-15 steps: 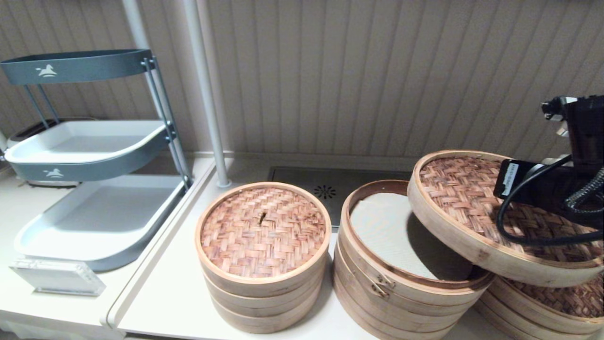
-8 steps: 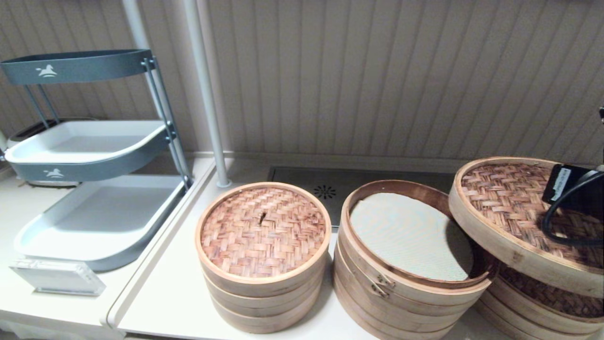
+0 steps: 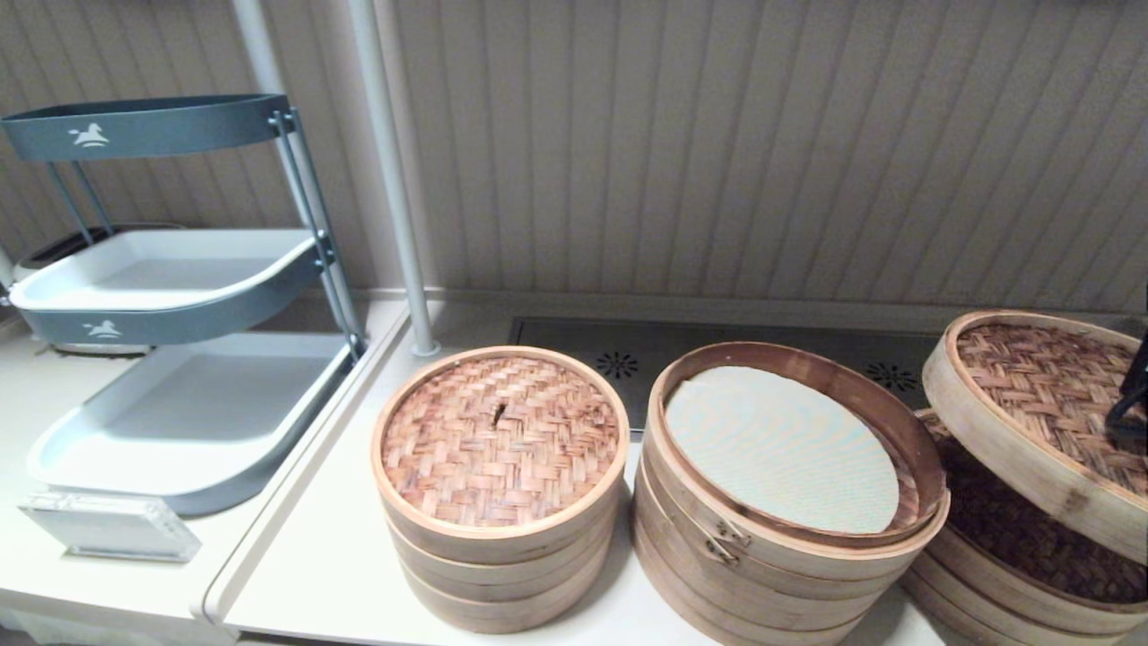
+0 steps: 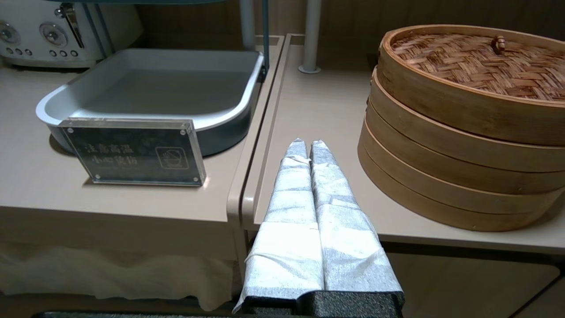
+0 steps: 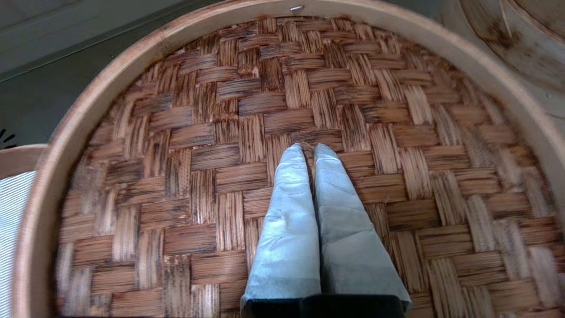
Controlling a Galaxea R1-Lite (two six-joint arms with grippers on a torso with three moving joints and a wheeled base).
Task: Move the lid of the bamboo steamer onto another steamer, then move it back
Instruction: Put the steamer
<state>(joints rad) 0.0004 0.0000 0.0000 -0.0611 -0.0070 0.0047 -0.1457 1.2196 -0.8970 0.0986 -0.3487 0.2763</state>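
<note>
The bamboo steamer lid point(image 3: 1031, 404), reddish-tan weave in a deep pale rim, hangs tilted at the far right, its low edge over the other steamer point(image 3: 964, 588). That steamer's own dark brown woven lid point(image 3: 1004, 529) shows beneath it. In the right wrist view my right gripper point(image 5: 310, 145) is shut on the small knot at the centre of the lid point(image 5: 198, 154). Only a bit of the right arm point(image 3: 1132, 395) shows at the edge of the head view. My left gripper point(image 4: 304, 142) is shut and empty, parked low at the table's front edge.
The taller stack with a metal clasp point(image 3: 731, 538) stands open in the middle, showing a white liner point(image 3: 780, 449). The small lidded steamer point(image 3: 500, 440) is to its left. A grey tiered rack point(image 3: 170, 296), an acrylic sign point(image 3: 108, 525) and a white pole point(image 3: 395, 179) stand further left.
The right arm has carried the lid to the right, off the open middle stack and over the right-hand steamer. Most of the arm has left the head view.
</note>
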